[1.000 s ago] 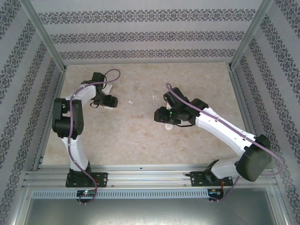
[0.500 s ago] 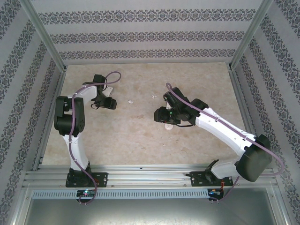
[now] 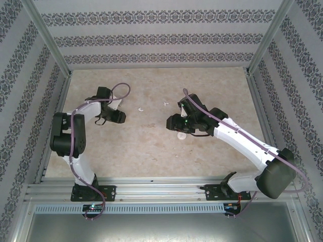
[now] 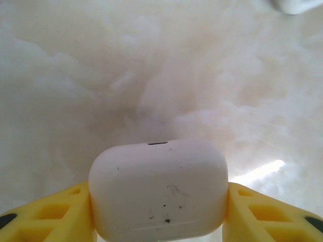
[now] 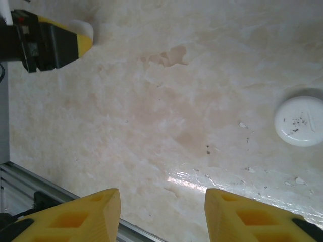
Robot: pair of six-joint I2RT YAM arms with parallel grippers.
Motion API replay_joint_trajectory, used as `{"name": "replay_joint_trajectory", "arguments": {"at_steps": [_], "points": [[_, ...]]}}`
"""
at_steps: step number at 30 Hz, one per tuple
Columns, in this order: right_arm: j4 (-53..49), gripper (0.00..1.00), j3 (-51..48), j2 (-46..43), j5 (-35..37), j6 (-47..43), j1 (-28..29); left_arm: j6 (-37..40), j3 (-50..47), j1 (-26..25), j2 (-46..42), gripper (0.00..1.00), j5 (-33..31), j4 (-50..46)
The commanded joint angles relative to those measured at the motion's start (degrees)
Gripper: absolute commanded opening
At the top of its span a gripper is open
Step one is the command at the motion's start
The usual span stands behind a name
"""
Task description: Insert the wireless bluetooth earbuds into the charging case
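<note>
Earbuds (image 3: 141, 108) (image 3: 165, 103), we count two, loose on the table (image 3: 151, 156); one charging case (image 4: 159, 186) pinched by left gripper (image 4: 159, 217); right gripper (image 5: 161, 212) spread, one white disc (image 5: 301, 121) near.

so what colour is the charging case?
White, with a few dark specks; the charging case shows best in the left wrist view.

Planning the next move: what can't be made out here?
- Glossy white rounded charging case: bottom cut off by the left wrist frame edge; lid state unclear.
- Tiny white curved earbuds: too small in top view to tell orientation.
- White object: blurred, cropped at left wrist's top edge.
</note>
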Motion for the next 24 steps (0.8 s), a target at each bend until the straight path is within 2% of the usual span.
{"name": "replay_joint_trajectory", "arguments": {"at_steps": [1, 4, 12, 18, 24], "points": [[3.79, 0.48, -1.95, -1.03, -3.15, 1.54, -1.22, 2.78, -4.32, -1.15, -5.89, 0.45, 6.2, 6.86], [6.01, 0.48, -2.49, -0.02, -5.24, 2.26, -1.81, 4.24, -9.51, -3.56, -10.54, 0.45, 8.8, 10.68], [13.04, 0.5, -2.77, 5.46, -11.92, 4.23, -2.53, 10.76, -19.25, -14.17, -21.85, 0.46, 12.37, 18.49], [20.33, 0.52, -3.55, 9.05, -18.48, 7.05, -2.46, 7.73, -24.89, -18.97, -28.33, 0.43, 14.73, 27.85], [21.51, 0.53, -1.69, 11.41, -22.01, 6.71, -1.09, 8.09, -26.19, -22.5, -31.14, 0.42, 14.41, 28.55]]}}
